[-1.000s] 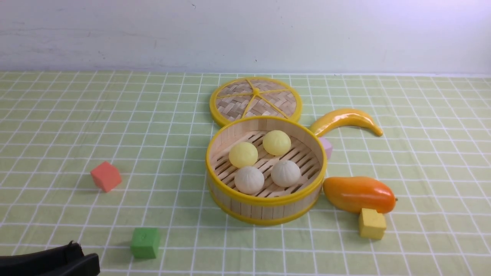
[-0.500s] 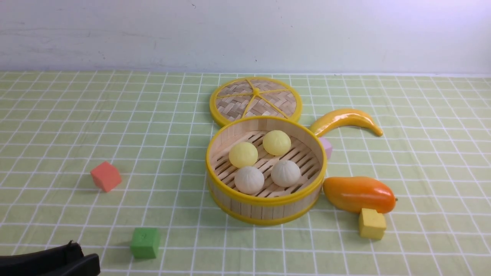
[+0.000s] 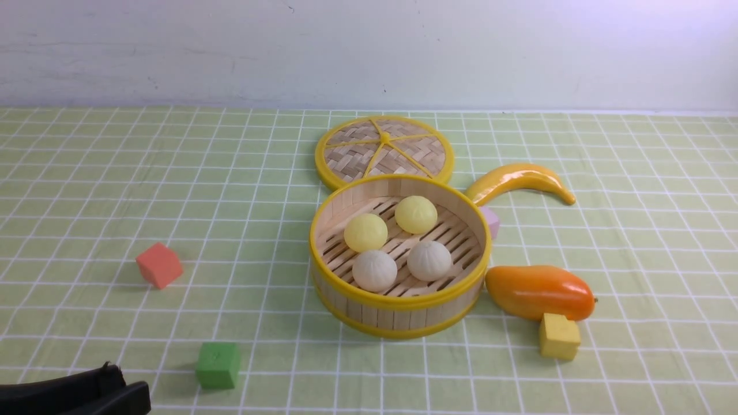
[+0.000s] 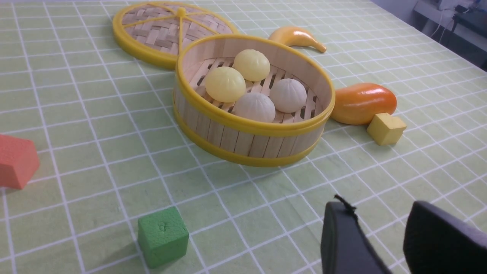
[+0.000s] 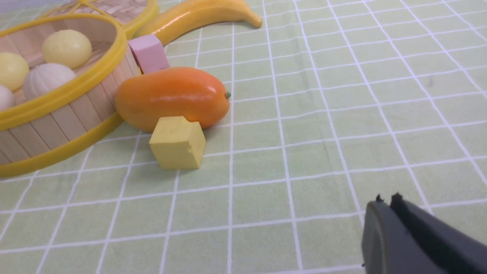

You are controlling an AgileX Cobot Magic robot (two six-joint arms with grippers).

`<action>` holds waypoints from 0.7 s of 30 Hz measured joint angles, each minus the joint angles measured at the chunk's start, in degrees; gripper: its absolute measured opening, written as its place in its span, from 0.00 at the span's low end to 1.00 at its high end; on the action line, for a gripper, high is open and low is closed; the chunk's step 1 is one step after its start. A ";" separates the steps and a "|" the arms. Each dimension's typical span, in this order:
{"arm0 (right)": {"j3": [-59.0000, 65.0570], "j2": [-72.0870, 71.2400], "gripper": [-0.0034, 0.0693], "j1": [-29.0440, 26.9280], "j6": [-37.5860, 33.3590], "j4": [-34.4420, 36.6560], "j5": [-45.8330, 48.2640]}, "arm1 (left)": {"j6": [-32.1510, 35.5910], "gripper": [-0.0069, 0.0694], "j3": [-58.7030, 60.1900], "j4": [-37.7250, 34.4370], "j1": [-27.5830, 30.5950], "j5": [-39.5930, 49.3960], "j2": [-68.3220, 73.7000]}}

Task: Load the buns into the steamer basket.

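Underneath, green checked cloth (image 3: 115,173); behind, pale wall (image 3: 369,52).

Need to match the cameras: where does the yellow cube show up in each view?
Front view: yellow cube low on the right, just in front of the mango.
Left wrist view: yellow cube at mid-right, beside the mango.
Right wrist view: yellow cube left of centre, against the mango.
Shared landmark: the mango, next to the steamer basket.

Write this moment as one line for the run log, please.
buns: all four inside steamer basket | lid: off, behind basket | left tool: open, empty | right tool: shut, empty
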 joint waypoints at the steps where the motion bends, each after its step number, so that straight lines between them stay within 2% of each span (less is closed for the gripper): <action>1: 0.00 0.00 0.08 0.00 0.00 0.00 0.00 | 0.00 0.40 0.00 0.00 0.00 0.00 0.00; 10: 0.00 0.00 0.09 0.00 0.00 0.00 0.05 | 0.00 0.40 0.00 0.00 0.00 -0.47 0.00; 12: 0.00 0.00 0.09 0.00 0.00 0.00 0.05 | 0.00 0.40 0.00 0.14 0.00 -1.60 0.00; 14: 0.00 0.00 0.09 0.00 0.00 0.00 0.05 | 0.00 0.38 0.74 0.79 0.00 -7.21 0.00; 17: 0.00 0.00 0.09 0.00 0.00 0.00 0.05 | -0.71 0.30 2.45 2.08 2.39 -17.36 -1.40; 18: 0.00 0.00 0.09 0.00 0.00 0.00 0.05 | -0.85 0.29 2.59 2.15 2.75 -17.92 -1.61; 19: 0.00 0.00 0.10 0.00 0.00 0.00 0.05 | -3.02 0.21 4.07 3.04 7.24 -21.22 -4.39; 20: 0.00 0.00 0.10 0.00 0.00 0.00 0.05 | -3.30 0.19 4.25 3.20 8.28 -21.34 -4.72; 21: 0.00 0.00 0.10 0.00 0.00 0.00 0.05 | -5.51 0.12 5.77 4.70 12.02 -21.22 -7.38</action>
